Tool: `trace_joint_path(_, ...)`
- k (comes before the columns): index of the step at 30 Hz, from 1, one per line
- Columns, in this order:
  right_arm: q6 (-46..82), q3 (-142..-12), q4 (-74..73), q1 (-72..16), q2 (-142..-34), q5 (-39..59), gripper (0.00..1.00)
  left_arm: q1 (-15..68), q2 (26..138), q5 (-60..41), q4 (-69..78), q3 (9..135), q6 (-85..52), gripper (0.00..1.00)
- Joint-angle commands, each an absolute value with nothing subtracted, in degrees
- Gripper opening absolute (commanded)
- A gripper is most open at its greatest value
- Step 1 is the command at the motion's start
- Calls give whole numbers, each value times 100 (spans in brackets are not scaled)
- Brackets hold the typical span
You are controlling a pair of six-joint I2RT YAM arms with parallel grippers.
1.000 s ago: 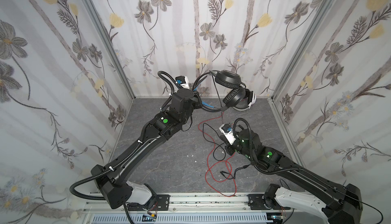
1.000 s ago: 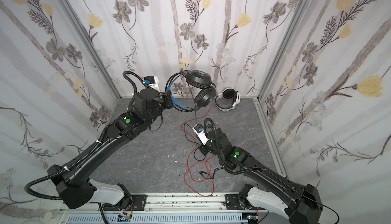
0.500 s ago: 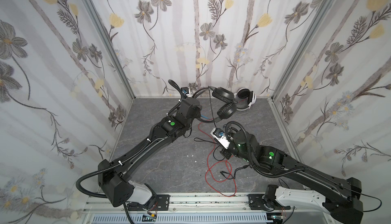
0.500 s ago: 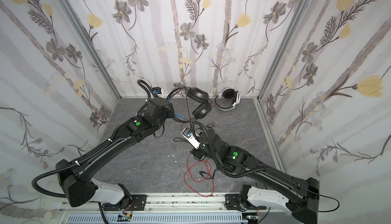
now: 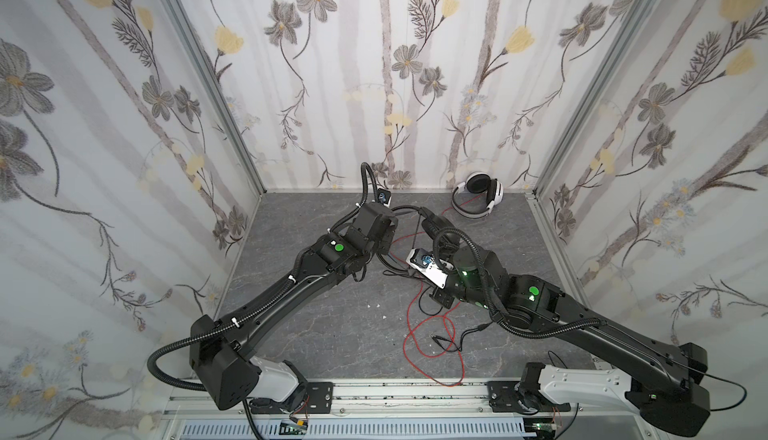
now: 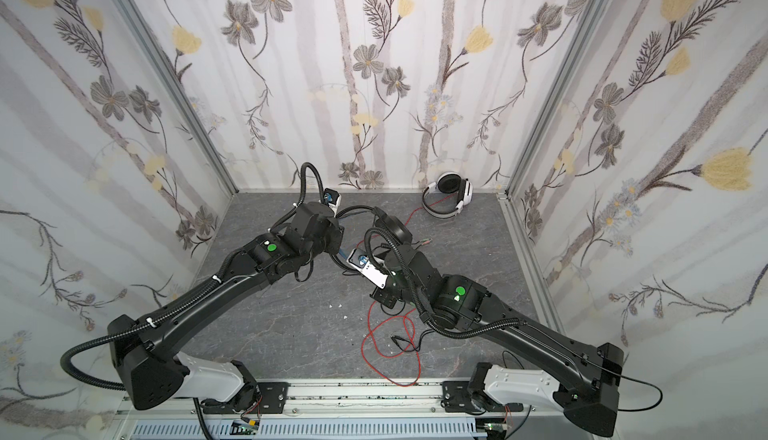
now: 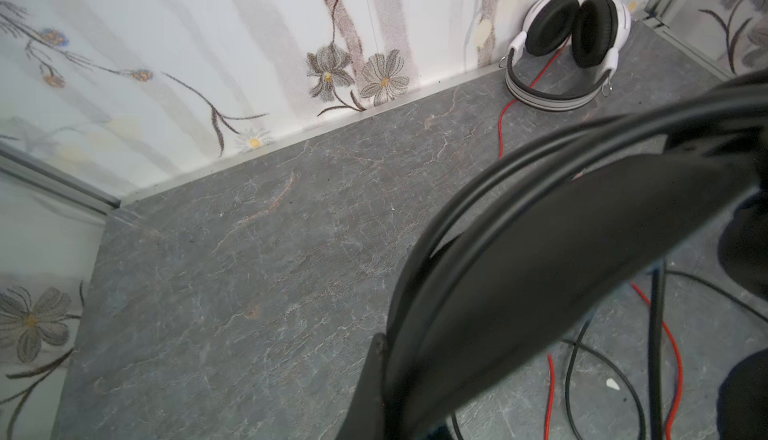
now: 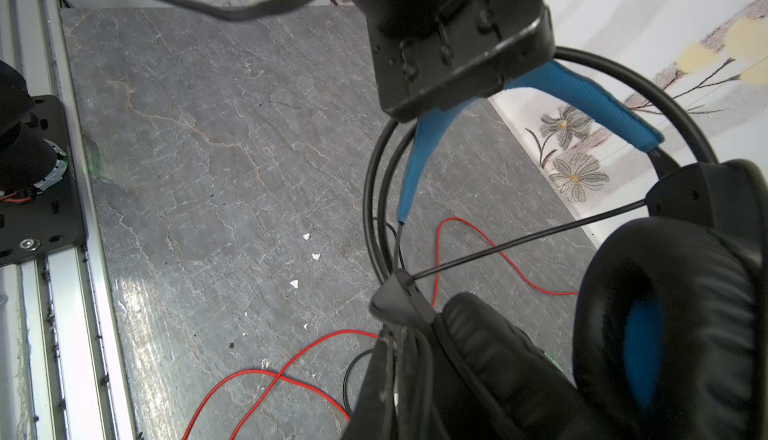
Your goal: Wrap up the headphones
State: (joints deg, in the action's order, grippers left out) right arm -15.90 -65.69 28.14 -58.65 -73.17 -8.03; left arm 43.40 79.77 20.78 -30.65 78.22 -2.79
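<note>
The black headphones [image 8: 673, 292], with a blue inner headband [image 8: 582, 97], hang low over the middle of the floor; one earcup [image 5: 436, 222] shows in both top views. My left gripper [image 7: 409, 359] is shut on their headband [image 7: 540, 251], and the right wrist view shows its body [image 8: 453, 43] clamped there. My right gripper [image 8: 400, 307] is shut on the black cable [image 8: 528, 238], which runs taut to an earcup. The white headphones [image 5: 478, 195] with black earpads lie at the back wall, apart from both grippers. Their red cable [image 5: 415, 334] trails forward across the floor.
Loose loops of black cable [image 5: 453, 344] lie among the red cable near the front. A metal rail [image 5: 395, 396] runs along the front edge. Flowered walls close in the back and both sides. Small white specks [image 8: 294, 283] dot the grey floor [image 5: 332, 325].
My left arm has brought the black headphones down from high by the back wall to low over the floor's middle. The white headphones now show in full behind them.
</note>
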Motion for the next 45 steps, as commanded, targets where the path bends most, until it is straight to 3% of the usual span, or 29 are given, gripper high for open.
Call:
trace_joint_path(1,-1729,-6636,2715,-5740,-7293,-580,0,4342,7831,1649,-3389,7818,434,0)
trace_joint_path(10,-2248,-6604,3072,-5388,-7113,25,0,4342,7787,440,-4102,7998,726,0)
trace_joint_path(17,-2510,-6728,3197,-5352,-7031,-425,1,4350,7809,305,-4533,8155,914,0)
trace_joint_path(34,-2793,-6381,3172,-5475,-6406,-1252,5,4388,7848,1971,-4670,8633,1040,0)
trace_joint_path(45,-2105,-6101,2940,-5892,-6221,-1503,7,4386,7993,2647,-4899,9414,234,0)
